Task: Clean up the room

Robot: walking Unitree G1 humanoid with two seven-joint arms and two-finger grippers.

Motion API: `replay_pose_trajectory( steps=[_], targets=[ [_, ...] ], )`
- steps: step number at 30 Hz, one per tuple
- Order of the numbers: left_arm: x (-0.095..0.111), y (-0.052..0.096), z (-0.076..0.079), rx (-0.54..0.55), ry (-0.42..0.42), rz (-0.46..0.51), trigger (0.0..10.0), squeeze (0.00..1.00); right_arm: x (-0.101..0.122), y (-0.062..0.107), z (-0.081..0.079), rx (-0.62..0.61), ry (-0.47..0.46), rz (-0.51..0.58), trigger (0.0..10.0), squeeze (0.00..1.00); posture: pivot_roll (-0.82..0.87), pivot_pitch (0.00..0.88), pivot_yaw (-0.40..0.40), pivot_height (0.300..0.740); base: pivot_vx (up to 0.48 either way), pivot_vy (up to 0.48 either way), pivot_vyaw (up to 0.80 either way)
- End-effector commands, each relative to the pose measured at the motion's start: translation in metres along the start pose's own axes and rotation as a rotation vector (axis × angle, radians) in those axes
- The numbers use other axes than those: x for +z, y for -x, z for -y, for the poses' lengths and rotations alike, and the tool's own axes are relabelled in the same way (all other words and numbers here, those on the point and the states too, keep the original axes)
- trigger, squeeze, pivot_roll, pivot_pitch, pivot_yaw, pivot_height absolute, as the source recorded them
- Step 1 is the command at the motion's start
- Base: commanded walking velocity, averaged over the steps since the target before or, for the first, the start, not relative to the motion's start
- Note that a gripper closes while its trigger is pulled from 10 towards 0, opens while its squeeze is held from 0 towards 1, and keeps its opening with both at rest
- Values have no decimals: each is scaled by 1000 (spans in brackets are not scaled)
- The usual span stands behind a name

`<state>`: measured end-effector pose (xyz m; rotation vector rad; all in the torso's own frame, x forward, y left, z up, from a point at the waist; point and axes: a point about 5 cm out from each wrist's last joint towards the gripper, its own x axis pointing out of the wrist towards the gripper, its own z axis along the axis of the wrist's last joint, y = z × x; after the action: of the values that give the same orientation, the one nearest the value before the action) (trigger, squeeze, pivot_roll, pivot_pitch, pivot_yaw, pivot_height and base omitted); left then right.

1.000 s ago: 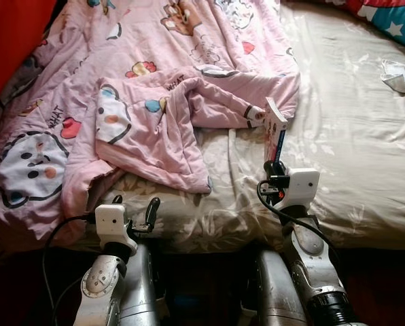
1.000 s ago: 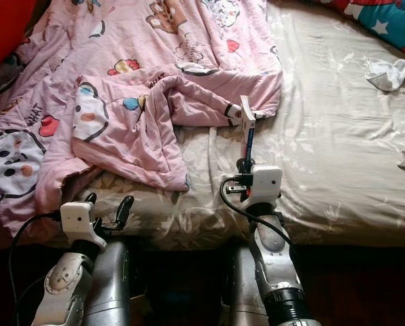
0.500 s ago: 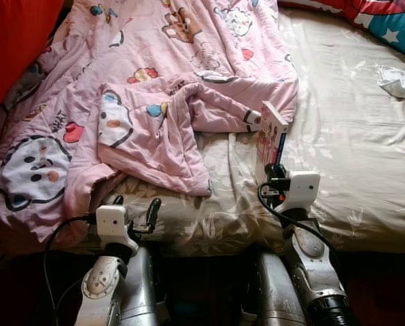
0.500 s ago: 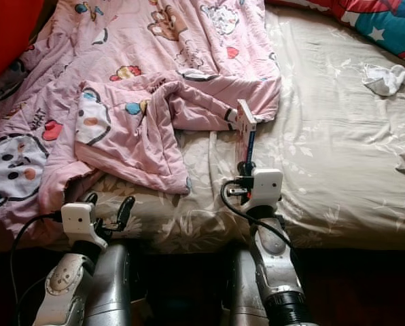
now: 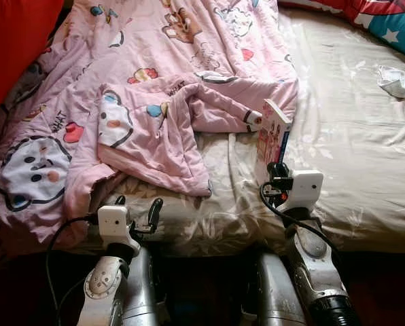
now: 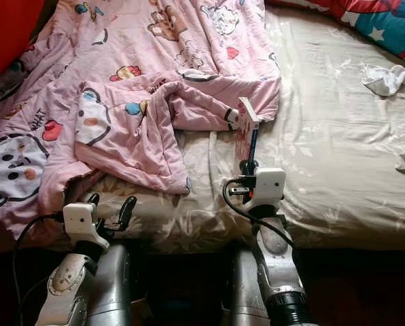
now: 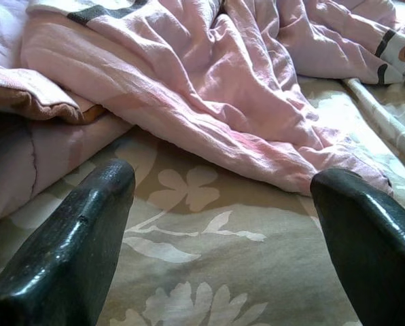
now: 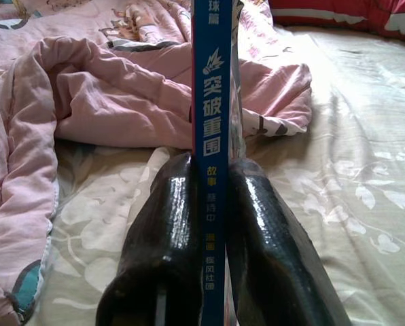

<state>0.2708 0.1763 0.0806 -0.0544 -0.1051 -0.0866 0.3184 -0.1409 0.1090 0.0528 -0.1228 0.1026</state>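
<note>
Left eye view: a bed (image 5: 352,136) in a beige leaf-print sheet spans the scene, its near edge running just ahead of both silver arms. A pink cartoon-print quilt (image 5: 155,88) covers the bed's left half, one rumpled fold reaching toward the middle, while the right half lies as open sheet. A red and blue pillow (image 5: 393,20) sits at the far right corner, with a crumpled white cloth (image 5: 398,80) near it.

The right claw (image 5: 276,168) hovers over the sheet near the bed's edge, pinching a thin book (image 5: 272,132). The book stands on end, its long axis upright and leaning slightly away; in the right wrist view its blue spine (image 8: 211,136) faces the camera between the two fingers (image 8: 162,251).

The left claw (image 5: 136,204) hangs spread at the bed's near edge, just short of the quilt.
</note>
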Motion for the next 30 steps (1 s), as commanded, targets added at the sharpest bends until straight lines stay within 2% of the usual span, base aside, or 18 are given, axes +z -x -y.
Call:
replay_pose_trajectory(
  steps=[1,8,10,22,30],
  targets=[
    [-5,4,0,-2,-4,-23,10000,0,11,-1,0,0,4,54,10000,0,85,230,-81,611,0,0,0],
    [-5,3,1,-2,-4,-23,10000,0,11,-1,-1,3,2,54,10000,0,85,230,-82,631,0,0,0],
    [-4,3,1,-4,-3,-23,10000,0,11,-1,-1,3,-1,56,10000,0,85,230,-83,651,0,0,0],
    [-5,3,2,-5,-1,-22,10000,0,11,-2,-1,3,-16,49,10000,0,85,230,-87,706,0,0,0],
    [-4,3,3,-12,-13,-15,10000,0,8,-2,-1,-20,-50,38,10000,0,84,231,-87,706,0,0,0]
  ],
)
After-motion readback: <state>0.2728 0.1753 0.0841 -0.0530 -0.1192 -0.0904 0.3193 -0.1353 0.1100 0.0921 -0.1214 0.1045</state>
